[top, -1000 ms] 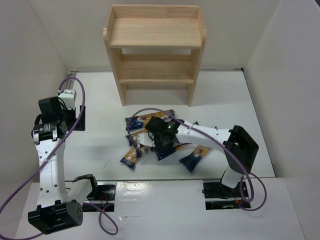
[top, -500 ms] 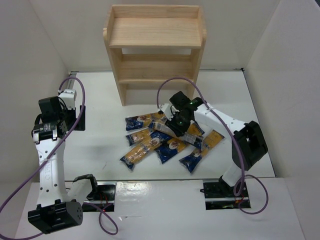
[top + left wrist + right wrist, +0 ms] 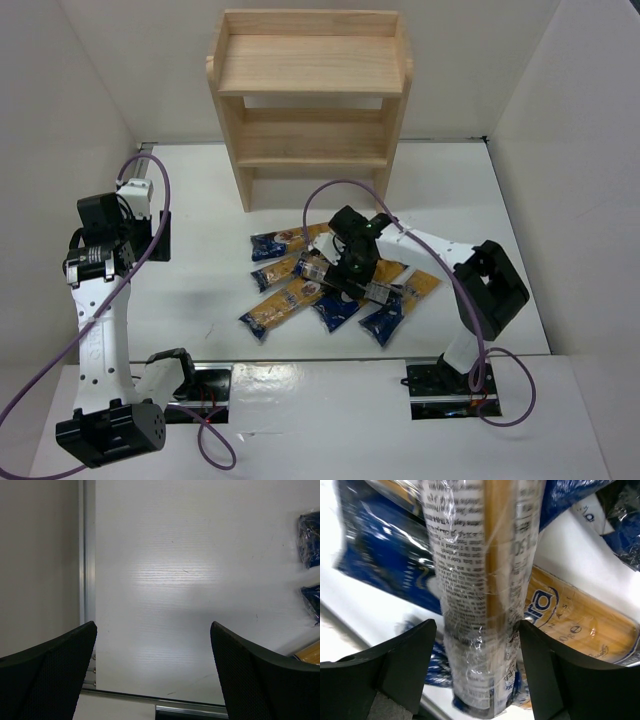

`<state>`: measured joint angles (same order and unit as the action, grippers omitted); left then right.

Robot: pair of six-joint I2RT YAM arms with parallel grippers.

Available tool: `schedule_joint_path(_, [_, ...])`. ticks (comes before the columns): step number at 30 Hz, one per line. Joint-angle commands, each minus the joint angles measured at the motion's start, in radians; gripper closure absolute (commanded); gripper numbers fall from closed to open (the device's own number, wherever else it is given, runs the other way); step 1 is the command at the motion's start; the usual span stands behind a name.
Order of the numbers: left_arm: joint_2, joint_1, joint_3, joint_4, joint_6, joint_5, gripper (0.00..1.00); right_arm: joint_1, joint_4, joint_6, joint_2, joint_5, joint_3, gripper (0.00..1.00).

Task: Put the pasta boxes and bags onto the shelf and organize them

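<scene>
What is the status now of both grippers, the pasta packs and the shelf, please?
Left gripper open, empty, off to the side. Right gripper open around pale pasta pack, over the pile. Shelf holds no packs. Nothing between pile and shelf.

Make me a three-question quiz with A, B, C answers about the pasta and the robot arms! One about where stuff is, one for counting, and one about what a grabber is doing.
1. The packs lie:
A. on the floor
B. on the table, in front of the shelf
C. on the top tier

2. How many packs are on the shelf?
A. none
B. two
C. five

3. The right gripper has its jaws:
A. wide apart over bare table
B. on a cable
C. around the pale pack

Answers:
1 B: the whole pile is on the white tabletop.
2 A: every tier is bare wood.
3 C: the right wrist view shows that pack between the jaws.
</scene>
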<state>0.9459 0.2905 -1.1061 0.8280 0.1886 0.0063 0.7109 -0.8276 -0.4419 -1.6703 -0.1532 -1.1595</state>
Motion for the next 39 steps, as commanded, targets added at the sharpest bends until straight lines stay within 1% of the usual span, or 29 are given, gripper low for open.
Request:
schedule_joint_path(1, [-0.021, 0.006, -0.018, -0.029, 0.022, 0.02, 0.0, 0.004, 0.038, -0.072, 0.001, 0.059, 0.056, 0.24])
schedule_joint_path(8, [-0.021, 0.006, -0.018, -0.029, 0.022, 0.02, 0.0, 0.004, 0.068, -0.145, -0.028, 0.112, 0.093, 0.24])
schedule_joint_path(9, [-0.021, 0.006, -0.018, -0.029, 0.022, 0.02, 0.0, 0.004, 0.077, -0.146, -0.028, 0.112, 0.093, 0.26])
schedule_joint_path(12, [-0.021, 0.006, -0.018, -0.02, 0.022, 0.02, 0.0, 0.004, 0.077, -0.146, -0.037, 0.112, 0.093, 0.58])
schedule_joint_path(13, [-0.021, 0.006, -0.018, -0.02, 0.022, 0.02, 0.0, 0.004, 0.077, -0.135, -0.037, 0.1, 0.093, 0.8])
schedule_joint_path(15, [-0.021, 0.006, -0.018, -0.02, 0.022, 0.02, 0.0, 0.004, 0.065, -0.126, -0.023, 0.09, 0.061, 0.96])
schedule_joint_path(16, [-0.021, 0.006, -0.018, -0.02, 0.022, 0.02, 0.0, -0.007, 0.056, -0.126, -0.014, 0.071, 0.049, 1.0])
schedule_joint_path(19, [-0.021, 0.006, -0.018, -0.02, 0.022, 0.02, 0.0, -0.016, -0.013, -0.091, 0.026, 0.012, -0.037, 1.0])
schedule_joint_path(20, [-0.021, 0.006, -0.018, -0.02, 0.022, 0.02, 0.0, -0.028, -0.052, -0.081, 0.038, -0.006, -0.096, 1.0])
schedule_joint_path(22, [-0.021, 0.006, -0.018, -0.02, 0.022, 0.02, 0.0, -0.048, -0.086, -0.035, 0.07, -0.052, -0.164, 1.0])
schedule_joint_path(24, [-0.012, 0.006, -0.029, -0.02, 0.012, 0.02, 0.0, -0.072, -0.128, 0.011, 0.089, -0.068, -0.27, 1.0])
schedule_joint_path(25, [0.0, 0.006, -0.029, -0.02, 0.012, 0.02, 0.0, -0.085, -0.142, 0.026, 0.089, -0.083, -0.343, 1.0])
schedule_joint_path(27, [0.013, 0.006, -0.043, -0.02, 0.003, 0.03, 0.0, -0.114, -0.169, 0.058, 0.089, -0.109, -0.416, 1.0])
schedule_joint_path(28, [0.03, 0.006, -0.066, -0.02, 0.003, 0.031, 0.0, -0.145, -0.169, 0.092, 0.089, -0.14, -0.484, 1.0])
schedule_joint_path(30, [0.062, 0.006, -0.093, -0.01, -0.006, 0.031, 0.0, -0.168, -0.191, 0.12, 0.08, -0.164, -0.549, 1.0])
schedule_joint_path(31, [0.073, 0.006, -0.109, -0.01, -0.006, 0.031, 0.0, -0.168, -0.191, 0.13, 0.07, -0.173, -0.609, 1.0])
schedule_joint_path(33, [0.093, 0.006, -0.153, 0.0, -0.006, 0.041, 0.0, -0.168, -0.214, 0.143, 0.07, -0.174, -0.664, 1.0])
schedule_joint_path(34, [0.105, 0.006, -0.164, 0.0, -0.015, 0.041, 0.0, -0.168, -0.214, 0.143, 0.061, -0.174, -0.718, 1.0])
schedule_joint_path(39, [0.128, 0.006, -0.19, 0.0, -0.015, 0.061, 0.0, -0.168, -0.271, 0.132, 0.027, -0.201, -0.897, 1.0])
